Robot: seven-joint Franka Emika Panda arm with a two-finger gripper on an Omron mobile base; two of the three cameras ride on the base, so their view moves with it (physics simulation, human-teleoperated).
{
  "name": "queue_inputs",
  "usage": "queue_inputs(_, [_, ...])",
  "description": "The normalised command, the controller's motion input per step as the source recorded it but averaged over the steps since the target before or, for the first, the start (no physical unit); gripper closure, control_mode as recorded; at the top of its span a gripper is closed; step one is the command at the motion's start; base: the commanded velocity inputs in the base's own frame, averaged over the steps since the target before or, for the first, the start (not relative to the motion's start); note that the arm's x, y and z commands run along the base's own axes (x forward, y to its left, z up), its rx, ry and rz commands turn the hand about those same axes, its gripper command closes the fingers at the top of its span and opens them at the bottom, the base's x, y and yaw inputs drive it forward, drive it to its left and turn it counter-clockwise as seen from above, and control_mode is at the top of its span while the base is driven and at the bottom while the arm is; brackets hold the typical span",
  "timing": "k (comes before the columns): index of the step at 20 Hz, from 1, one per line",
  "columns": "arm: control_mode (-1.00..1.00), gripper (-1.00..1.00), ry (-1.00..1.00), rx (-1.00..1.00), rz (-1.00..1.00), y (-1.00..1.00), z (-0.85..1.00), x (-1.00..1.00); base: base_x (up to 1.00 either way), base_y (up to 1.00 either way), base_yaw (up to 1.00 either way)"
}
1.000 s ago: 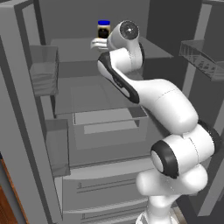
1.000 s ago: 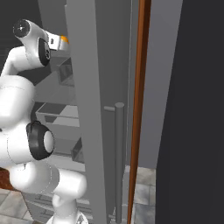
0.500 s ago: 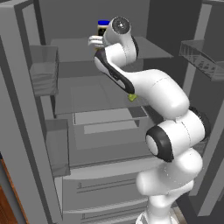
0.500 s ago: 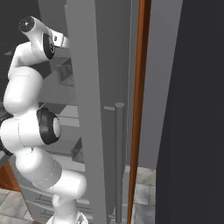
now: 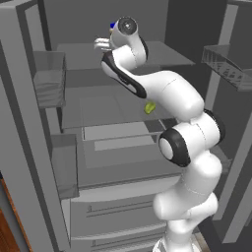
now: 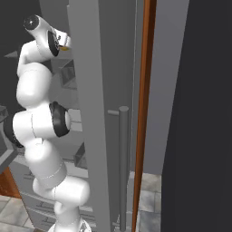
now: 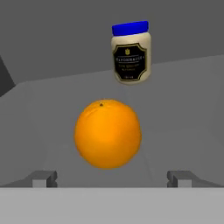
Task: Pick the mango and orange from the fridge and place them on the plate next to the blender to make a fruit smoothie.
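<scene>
As the hand view frames it: orange (image 7: 108, 133) on a grey fridge shelf (image 7: 183, 109), jar (image 7: 131, 52) behind it.
Gripper (image 7: 112, 178): fingers spread wide, empty, short of the orange.
Left base view: mango (image 5: 150, 107) on a lower shelf.
Right base view: fridge (image 6: 93, 113) door edge-on, wooden cabinet (image 6: 144, 90) beside.

Smooth, faintly dimpled orange (image 7: 108, 133); glossy cream jar (image 7: 131, 53), perhaps plastic, blue lid; matt grey fridge (image 7: 183, 113) shelf

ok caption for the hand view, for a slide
Open gripper lined up on the orange, a jar behind it on the fridge shelf.
</scene>
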Motion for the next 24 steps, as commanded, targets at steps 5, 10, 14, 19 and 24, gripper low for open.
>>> queue_inputs(5, [-1.0, -1.0, 0.0, 0.0, 0.0, 0.05, -0.03, 0.39, 0.0, 0.0, 0.0])
queue_inputs(10, [-1.0, -1.0, 0.0, 0.0, 0.0, 0.02, -0.08, 0.39, 0.0, 0.0, 0.0])
queue_inputs(14, [-1.0, 1.0, 0.0, 0.0, 0.0, 0.0, -0.22, 0.16, 0.0, 0.0, 0.0])
queue_inputs(19, [-1.0, 1.0, -0.01, 0.0, 0.0, 0.0, -0.13, 0.0, 0.0, 0.0, 0.0])
queue_inputs(24, [-1.0, 1.0, 0.0, 0.0, 0.0, 0.0, 0.0, -0.29, 0.0, 0.0, 0.0])
